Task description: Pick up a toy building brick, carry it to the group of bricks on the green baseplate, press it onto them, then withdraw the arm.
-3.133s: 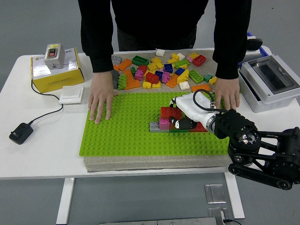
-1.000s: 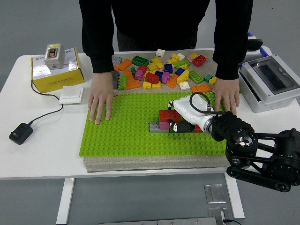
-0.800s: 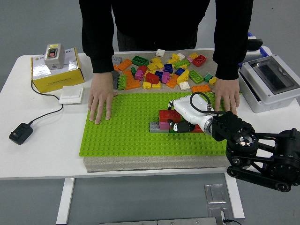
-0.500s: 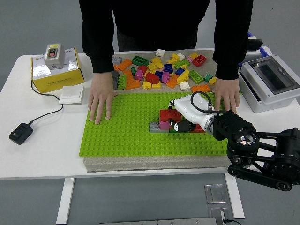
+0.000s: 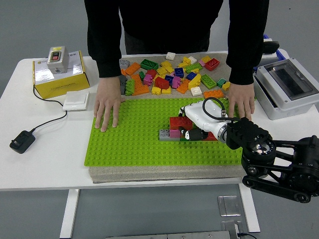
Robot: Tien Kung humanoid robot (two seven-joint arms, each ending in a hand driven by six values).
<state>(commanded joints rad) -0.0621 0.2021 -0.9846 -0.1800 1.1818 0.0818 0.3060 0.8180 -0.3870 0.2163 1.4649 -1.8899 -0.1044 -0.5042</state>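
Little moved since earlier: right robot hand (image 5: pixel 193 127) on brick group (image 5: pixel 180 128), baseplate (image 5: pixel 129 144); grip unclear.

A white table (image 5: pixel 45 164) on white legs (image 5: pixel 69 211) stands on a plain grey floor (image 5: pixel 30 30). Under its near edge, right of centre, a metal plate (image 5: pixel 228 205) lies on the floor. Even, soft lighting falls over the scene, casting only faint shadows.

Right hand (image 5: pixel 195 124) on brick cluster (image 5: pixel 175 128), green baseplate (image 5: pixel 129 142).
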